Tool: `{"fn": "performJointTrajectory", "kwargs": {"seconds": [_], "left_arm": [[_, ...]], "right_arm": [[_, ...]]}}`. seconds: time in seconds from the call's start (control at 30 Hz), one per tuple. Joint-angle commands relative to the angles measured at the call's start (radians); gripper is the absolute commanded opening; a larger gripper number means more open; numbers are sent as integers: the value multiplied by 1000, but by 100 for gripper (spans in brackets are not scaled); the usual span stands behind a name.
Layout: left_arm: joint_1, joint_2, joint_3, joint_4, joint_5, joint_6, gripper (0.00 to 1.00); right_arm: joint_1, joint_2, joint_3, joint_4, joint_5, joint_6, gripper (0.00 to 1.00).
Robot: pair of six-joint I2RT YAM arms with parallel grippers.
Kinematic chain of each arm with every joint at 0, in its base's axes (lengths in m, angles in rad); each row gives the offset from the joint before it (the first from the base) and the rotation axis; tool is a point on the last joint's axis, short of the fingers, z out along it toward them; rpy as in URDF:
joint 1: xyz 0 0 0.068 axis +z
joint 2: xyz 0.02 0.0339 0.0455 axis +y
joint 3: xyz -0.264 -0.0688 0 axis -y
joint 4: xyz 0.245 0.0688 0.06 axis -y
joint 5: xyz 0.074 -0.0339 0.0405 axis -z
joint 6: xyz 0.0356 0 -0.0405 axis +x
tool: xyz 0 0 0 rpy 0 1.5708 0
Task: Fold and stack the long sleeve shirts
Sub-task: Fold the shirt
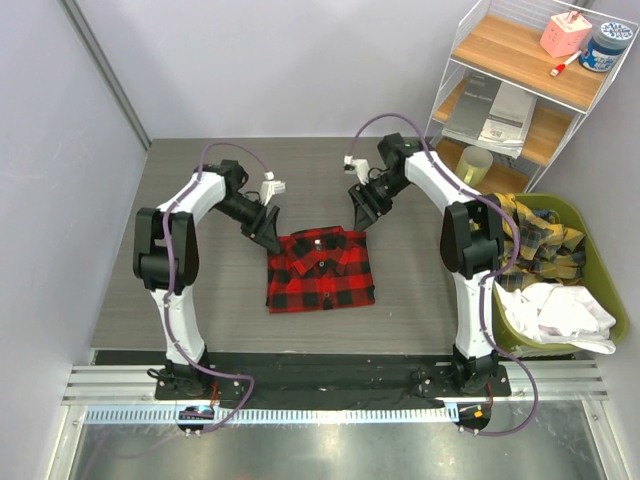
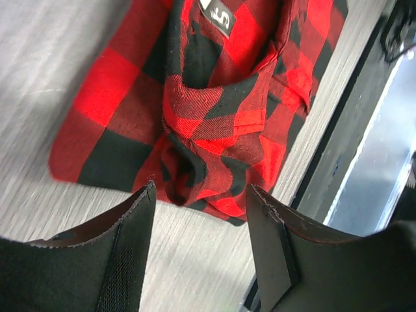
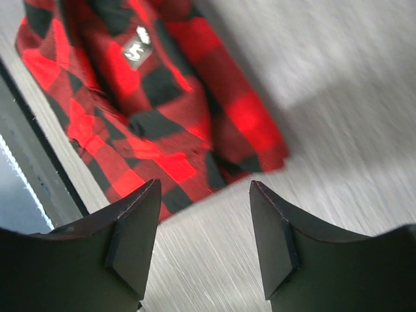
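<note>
A red-and-black check long sleeve shirt lies folded into a rectangle on the grey table, collar and white patch at its far edge. My left gripper hovers just off its far left corner, open and empty. My right gripper hangs just beyond the far right corner, also open and empty. The left wrist view shows the shirt past the open fingers, bare table between them. In the right wrist view the shirt lies ahead of the open fingers.
A green basket at the right table edge holds a yellow plaid shirt and white cloth. A wire shelf with a cup, books and jars stands at the back right. Grey walls close in the left side and back.
</note>
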Motion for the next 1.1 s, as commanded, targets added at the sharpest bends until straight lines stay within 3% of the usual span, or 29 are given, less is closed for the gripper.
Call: {"fn": "performJointTrajectory", "kwargs": {"seconds": [0.0, 0.2, 0.3, 0.4, 0.43, 0.5, 0.53, 0.63, 1.07], "left_arm": [[-18, 41, 7, -51, 46, 122, 58], [-33, 87, 4, -87, 15, 195, 53], [-33, 81, 18, -110, -5, 212, 45], [-32, 72, 53, -131, -43, 195, 30], [-32, 71, 71, -155, -60, 189, 21], [-32, 78, 108, -185, -112, 178, 15], [-33, 89, 155, -197, -130, 157, 10], [-33, 116, 229, -237, -178, 103, 8], [-38, 222, 219, -1, -426, -116, 7]], "right_arm": [[25, 20, 5, 3, -38, -27, 63], [51, 37, -33, -5, -29, -71, 63], [65, 43, -61, -2, -6, -87, 60], [67, 52, -70, 8, 12, -90, 52], [67, 55, -70, 9, 26, -91, 46], [68, 60, -65, 17, 38, -93, 33], [68, 62, -64, 20, 52, -93, 20], [70, 62, -51, 37, 83, -81, 1], [68, 33, -71, 129, 167, 4, 1]]}}
